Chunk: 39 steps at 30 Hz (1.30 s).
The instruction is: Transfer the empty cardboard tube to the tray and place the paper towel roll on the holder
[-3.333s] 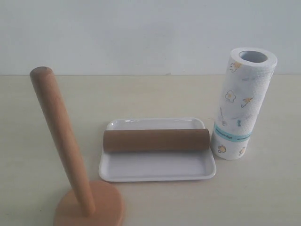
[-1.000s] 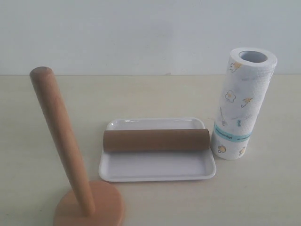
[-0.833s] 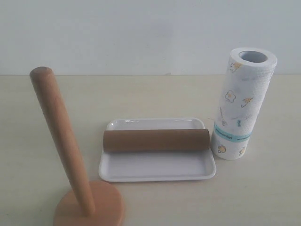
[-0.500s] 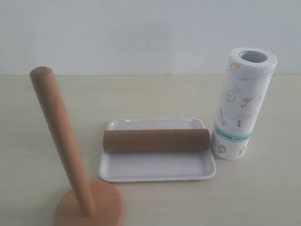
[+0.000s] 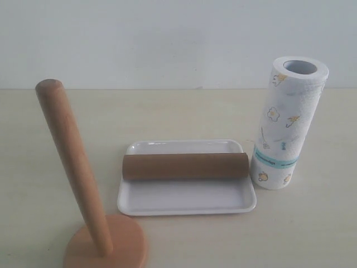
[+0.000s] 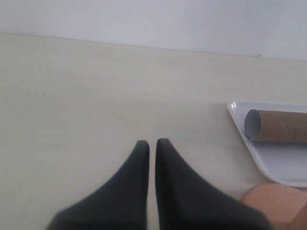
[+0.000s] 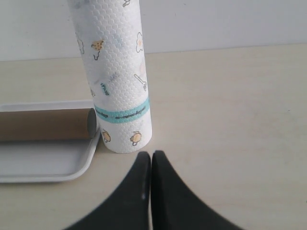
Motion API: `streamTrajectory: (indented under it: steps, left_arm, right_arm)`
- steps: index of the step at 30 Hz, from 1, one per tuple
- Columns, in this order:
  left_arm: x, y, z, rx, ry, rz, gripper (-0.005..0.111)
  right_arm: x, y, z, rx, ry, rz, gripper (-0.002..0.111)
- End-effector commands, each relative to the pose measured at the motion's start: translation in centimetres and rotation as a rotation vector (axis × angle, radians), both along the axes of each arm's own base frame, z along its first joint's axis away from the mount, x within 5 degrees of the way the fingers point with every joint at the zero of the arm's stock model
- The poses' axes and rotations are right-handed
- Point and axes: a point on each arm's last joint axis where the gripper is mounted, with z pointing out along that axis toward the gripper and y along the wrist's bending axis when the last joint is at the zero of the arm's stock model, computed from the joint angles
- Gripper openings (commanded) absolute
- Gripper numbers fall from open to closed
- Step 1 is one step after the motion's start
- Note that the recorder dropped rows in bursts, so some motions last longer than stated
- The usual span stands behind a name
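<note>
On table (image 5: 184, 111): one tube (image 5: 185, 166) in one tray (image 5: 184, 204), one towel roll (image 5: 287, 123), one holder (image 5: 72, 162); left tool (image 6: 152, 142), right tool (image 7: 151, 154) pressed together.

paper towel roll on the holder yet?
No, the paper towel roll stands upright on the table beside the tray, and the holder has a bare post.

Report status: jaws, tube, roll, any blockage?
Left jaws and right jaws shut, empty. Tube lying on tray. Roll upright beside tray, not on holder. Holder post bare.
</note>
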Motion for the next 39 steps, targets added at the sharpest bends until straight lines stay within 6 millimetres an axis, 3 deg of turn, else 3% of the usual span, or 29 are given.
streamTrajectory:
  steps: [1,33,39]
  left_arm:
    - [-0.01,0.07,-0.15,-0.009,0.006,0.011,0.004]
    - [-0.01,0.07,-0.15,-0.009,0.006,0.011,0.004]
    - [-0.01,0.07,-0.15,-0.009,0.006,0.011,0.004]
  right_arm:
    - [-0.02,-0.04,0.05,-0.01,-0.008,-0.004,0.0]
    - [-0.02,-0.04,0.05,-0.01,-0.008,-0.004,0.0]
    - [0.12,-0.14,0.64,-0.006,-0.074,-0.016,0.0]
